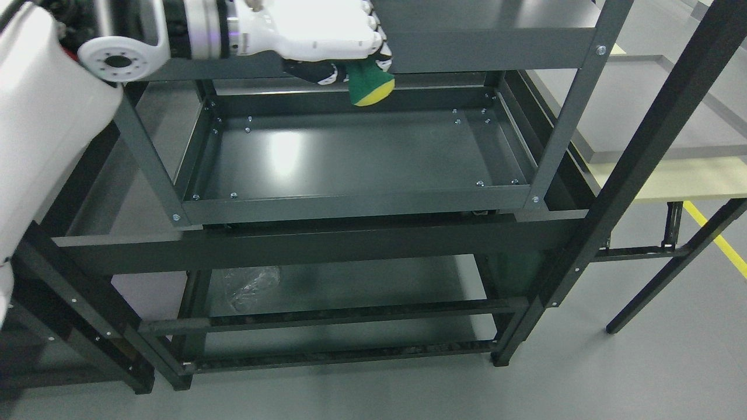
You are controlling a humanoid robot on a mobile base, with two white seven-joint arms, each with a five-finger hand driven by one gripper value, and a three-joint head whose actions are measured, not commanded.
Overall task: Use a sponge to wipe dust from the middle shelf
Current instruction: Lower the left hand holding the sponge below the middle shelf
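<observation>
Head view, one left hand (309, 35) entering top left, wrist cut off by the frame, fingers (373, 55) clamped on one green-yellow sponge (370, 86), held in front of rack, higher than middle shelf (362, 157), sponge top hidden by hand, crumpled plastic (251, 286) on lower shelf (379, 286).

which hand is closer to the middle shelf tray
Left. The left hand holds the green and yellow sponge in front of the rack, higher than the dark metal middle shelf tray. The right hand is out of view.
</observation>
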